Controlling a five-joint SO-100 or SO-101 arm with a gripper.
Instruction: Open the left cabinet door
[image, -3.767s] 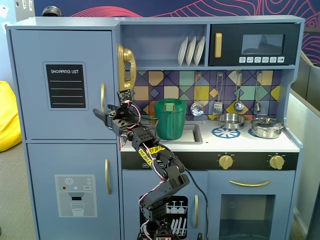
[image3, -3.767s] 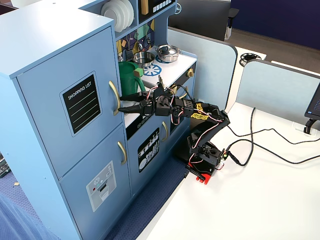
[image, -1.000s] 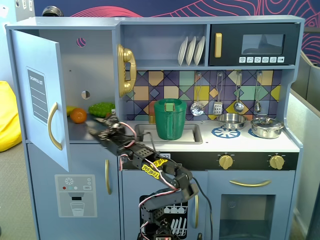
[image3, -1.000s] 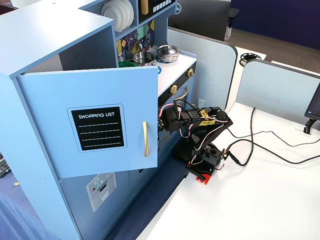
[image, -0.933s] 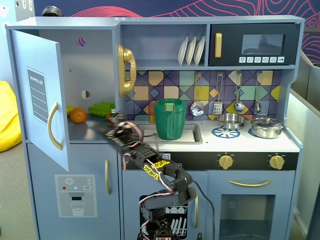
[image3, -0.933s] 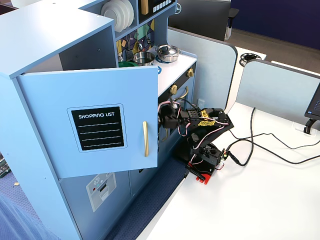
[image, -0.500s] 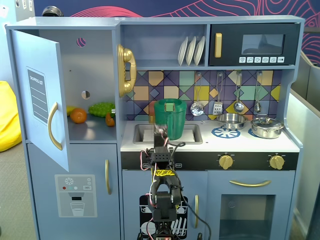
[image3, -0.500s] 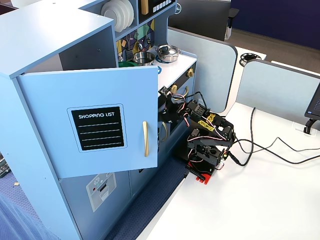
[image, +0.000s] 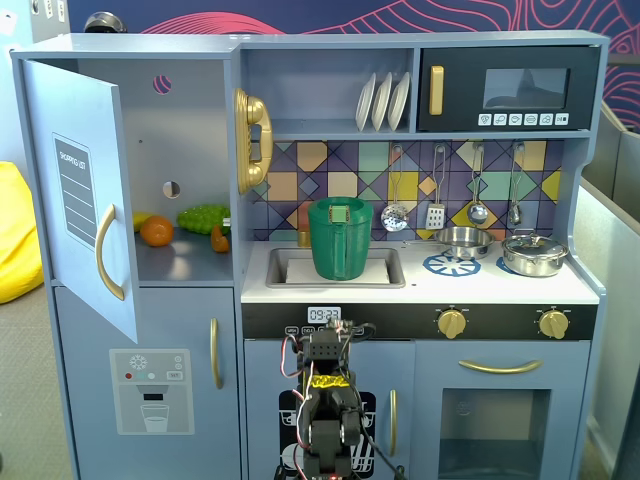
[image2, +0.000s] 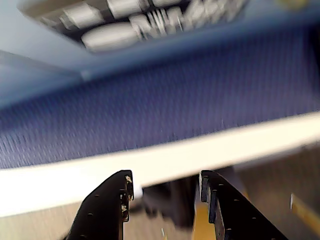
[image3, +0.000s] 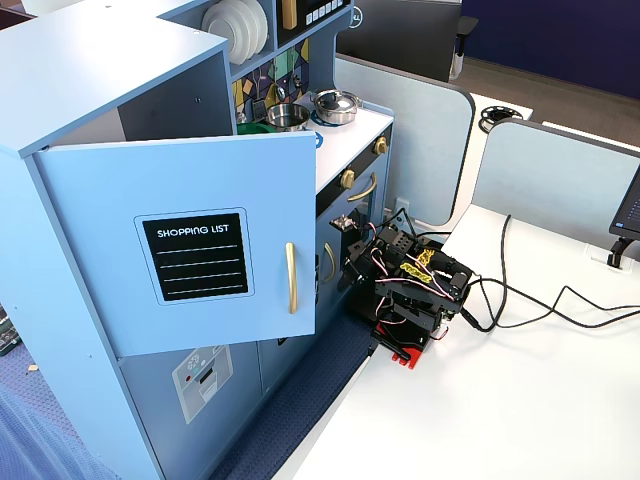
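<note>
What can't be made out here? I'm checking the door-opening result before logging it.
- Wrist view: motion blur; nothing sharp beyond the end effector, whose open fingers hold nothing.
- A fixed view: the yellow fruit is partly hidden by the orange.
- Another fixed view: the swung-open door hides the cabinet interior.

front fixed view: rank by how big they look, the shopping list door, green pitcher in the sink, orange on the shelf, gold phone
1. the shopping list door, though it swings toward the camera
2. the green pitcher
3. the gold phone
4. the orange
</note>
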